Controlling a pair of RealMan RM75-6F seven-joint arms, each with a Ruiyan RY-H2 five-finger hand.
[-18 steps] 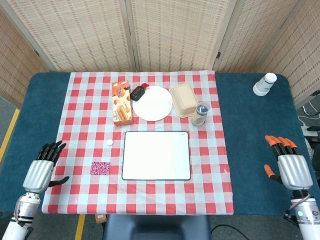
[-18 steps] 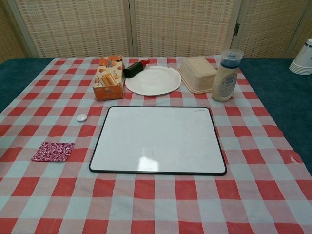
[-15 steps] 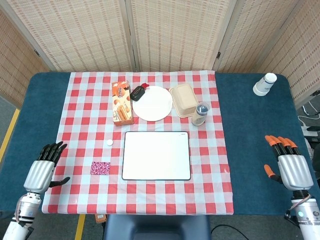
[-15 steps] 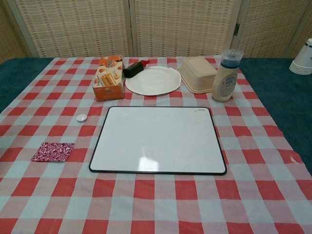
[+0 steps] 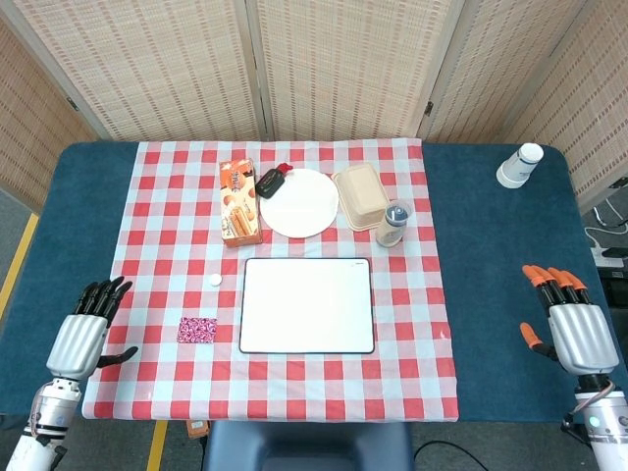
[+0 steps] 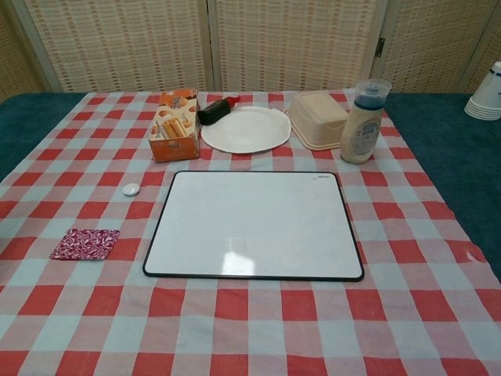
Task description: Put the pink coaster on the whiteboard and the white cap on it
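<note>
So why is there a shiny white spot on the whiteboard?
In the chest view, the whiteboard shows a bright patch of glare near its front edge, probably a light reflecting off its glossy surface. In the head view the board looks evenly white, with no such spot. Both views are sharp and evenly lit.

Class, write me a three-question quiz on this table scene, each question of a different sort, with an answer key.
1. True or false: the pink coaster already lies on the whiteboard.
2. Which hand is nearer the white cap? A) left hand B) right hand
3. Fill in: the bottle stands beside the beige ____.

Key: 1 false, it lies on the cloth left of the board; 2 A; 3 box.
</note>
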